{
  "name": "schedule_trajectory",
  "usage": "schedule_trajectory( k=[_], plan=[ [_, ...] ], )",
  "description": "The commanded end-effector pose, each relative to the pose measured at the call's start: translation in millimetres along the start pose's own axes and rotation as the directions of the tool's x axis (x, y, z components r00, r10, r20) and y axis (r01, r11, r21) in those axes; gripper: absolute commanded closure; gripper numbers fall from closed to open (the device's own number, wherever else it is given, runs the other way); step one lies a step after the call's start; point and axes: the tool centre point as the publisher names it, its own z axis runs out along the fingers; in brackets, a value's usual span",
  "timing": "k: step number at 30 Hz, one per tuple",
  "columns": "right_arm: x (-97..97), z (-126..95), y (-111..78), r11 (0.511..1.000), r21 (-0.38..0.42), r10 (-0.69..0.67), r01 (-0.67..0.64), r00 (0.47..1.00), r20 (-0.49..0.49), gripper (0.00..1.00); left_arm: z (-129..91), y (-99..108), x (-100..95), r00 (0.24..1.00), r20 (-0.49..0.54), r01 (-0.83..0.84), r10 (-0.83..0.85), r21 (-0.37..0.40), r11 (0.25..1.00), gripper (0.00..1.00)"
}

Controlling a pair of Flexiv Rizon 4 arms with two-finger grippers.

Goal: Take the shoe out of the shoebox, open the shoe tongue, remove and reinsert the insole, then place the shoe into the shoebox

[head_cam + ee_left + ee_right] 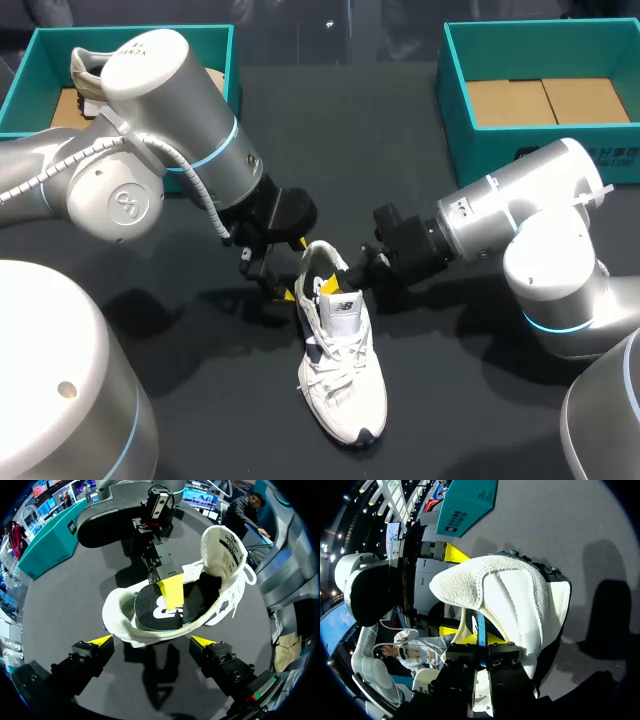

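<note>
Hidden bits first. From above, both pincers crowd the shoe's (pixel 340 360) heel opening, so only part of the insole can be made out there. My left arm covers most of the teal box (pixel 20 85) far off to the shoe's heel-left. Only a scrap of a second shoe (pixel 85 72) shows inside it. In the right wrist view the shoe shows just its padded heel collar, and toe and laces are out of sight.

The shoe is white and lies sole-down on the dark desk (pixel 450 400). Its long axis runs near to far: toe toward my base, heel away from me. The laces (pixel 335 385) are tied over the front half. The tongue (pixel 226 547) is pulled up and stands upright.

Left pincer (pixel 151 641): fingers wide apart, beside the shoe's heel half, both tips on its left side. They hold nothing, and I can't tell if they touch the shoe.

Right pincer (pixel 480 640): reaches into the shoe's opening from the heel-right side. Its fingers are pressed together on the thin blue edge of the insole (pixel 150 607). The insole is dark with a white mark and sits inside the shoe's rear half. I can't tell how far it is lifted.

A second teal box (pixel 455 100), with brown cardboard inside, is well apart from the shoe on the heel-right.
</note>
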Motion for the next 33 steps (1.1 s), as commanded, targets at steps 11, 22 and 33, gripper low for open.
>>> schedule_trajectory(
  k=[11, 22, 33],
  plan=[
    [19.1, -12, 10.4, 0.958, -0.155, -0.228, 0.242, 0.968, 0.100, 0.53, 1, 0, 0.4, 1.000, 0.002, -0.001, 0.001, -0.002, 1.000, 0.00],
    [32.5, -21, 17.9, 0.909, -0.212, -0.325, 0.360, 0.928, 0.182, 0.56, 1, 0, 0.4, 1.000, 0.002, -0.001, 0.001, -0.002, 1.000, 0.00],
    [42.2, -29, 24.0, 0.880, -0.228, -0.368, 0.417, 0.901, 0.231, 0.52, 1, 0, 0.4, 1.000, 0.002, -0.001, 0.001, -0.002, 1.000, 0.00]
  ],
)
